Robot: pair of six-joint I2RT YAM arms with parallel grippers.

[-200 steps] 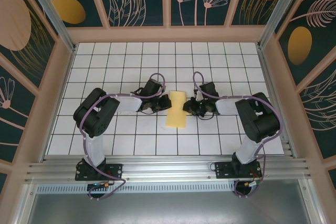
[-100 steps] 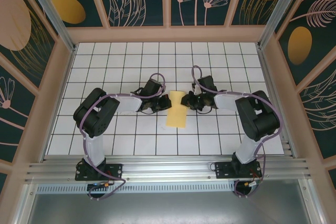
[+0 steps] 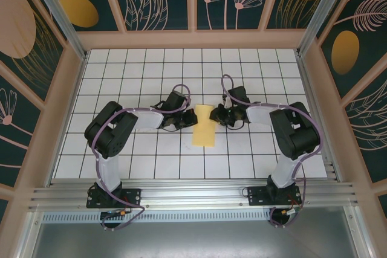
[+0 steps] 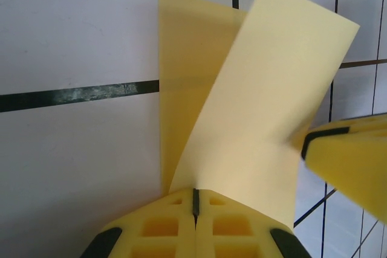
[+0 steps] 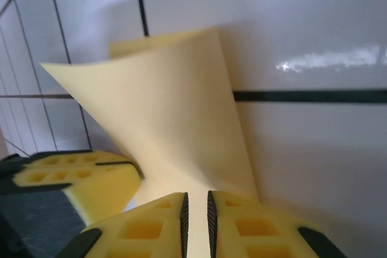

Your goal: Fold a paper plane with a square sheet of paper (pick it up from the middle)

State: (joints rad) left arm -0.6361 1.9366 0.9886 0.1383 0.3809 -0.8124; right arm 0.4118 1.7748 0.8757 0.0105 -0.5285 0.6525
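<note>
One-gripper pinch on the square sheet of paper (image 3: 204,127), mid-table, one flap lifted. Left gripper (image 4: 195,200) clamped tight on its left side, right gripper (image 5: 196,202) part open at the right. Likely an early fold; next, laying the flap over, pressing flat.

Twin black-and-white arms with yellow jaws
The left arm (image 3: 115,128) and right arm (image 3: 294,130) each have bulky black joint housings, a pale grey-white lower link and a black base plate (image 3: 113,197). A lilac cable (image 3: 181,86) loops along each. The jaws are yellow, moulded with recessed square pockets and black corner inserts.
</note>
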